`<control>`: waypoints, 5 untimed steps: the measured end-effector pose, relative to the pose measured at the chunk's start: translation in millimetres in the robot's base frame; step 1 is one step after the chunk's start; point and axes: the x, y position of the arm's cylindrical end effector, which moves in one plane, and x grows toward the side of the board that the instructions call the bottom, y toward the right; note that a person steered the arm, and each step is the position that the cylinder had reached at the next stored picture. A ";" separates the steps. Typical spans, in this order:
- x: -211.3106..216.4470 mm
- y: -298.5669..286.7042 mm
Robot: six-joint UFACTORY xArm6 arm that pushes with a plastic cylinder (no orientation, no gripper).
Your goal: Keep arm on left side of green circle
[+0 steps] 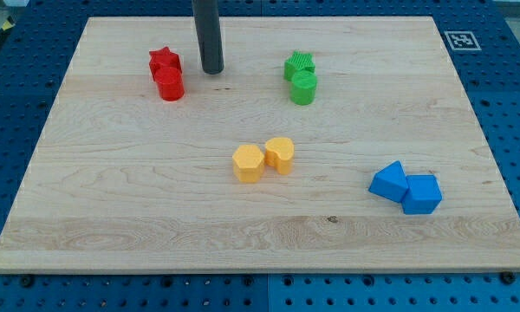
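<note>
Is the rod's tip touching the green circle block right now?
No, my tip stands apart, to the view's left of the green circle.

My tip (212, 71) rests on the board (113, 208) between the red pair (166, 74) (view's left) and the green circle (303, 88).

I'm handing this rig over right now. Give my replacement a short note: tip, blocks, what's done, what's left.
My tip rests on the board, between the red pair and the green pair.
Green circle sits to the tip's right in the view, touching the green star above it.
Red star and red cylinder lie just left of the tip.
Done: tip is left of the green circle.
Left: hold that side.
</note>
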 end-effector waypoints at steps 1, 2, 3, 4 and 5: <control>0.0 2.6; 0.0 3.1; 0.2 3.1; 9.2 3.1; 11.1 3.1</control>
